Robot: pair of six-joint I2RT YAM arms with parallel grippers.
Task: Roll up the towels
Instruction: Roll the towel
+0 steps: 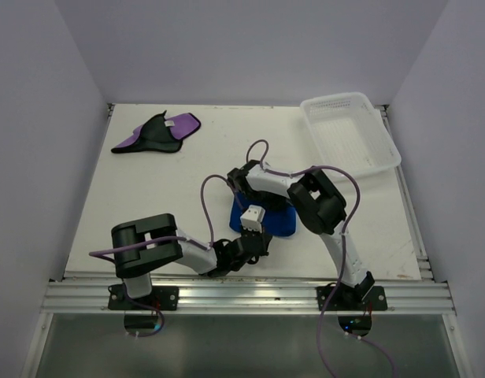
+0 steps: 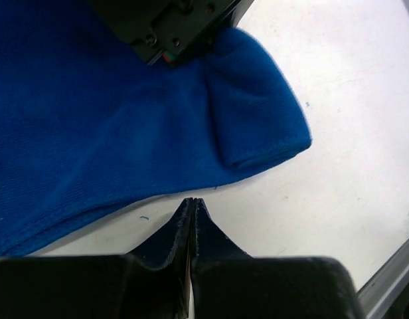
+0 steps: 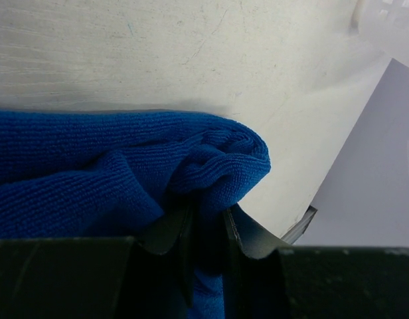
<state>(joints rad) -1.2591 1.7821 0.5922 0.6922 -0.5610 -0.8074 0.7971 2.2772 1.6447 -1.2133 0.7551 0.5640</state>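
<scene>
Okay, your right gripper (image 3: 206, 226) is clamped on a fold of the blue towel (image 3: 85, 166). Your left gripper (image 2: 192, 206) is pressed together and empty, the towel's edge just ahead of it. The purple towel (image 1: 152, 134) lies well beyond both.

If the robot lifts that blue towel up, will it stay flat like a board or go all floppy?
Probably floppy: the blue towel bunches into soft folds where the right gripper pinches it, so it would likely droop. It looks thin, so likely light. Its fuzzy weave probably grips rather than slips.
</scene>
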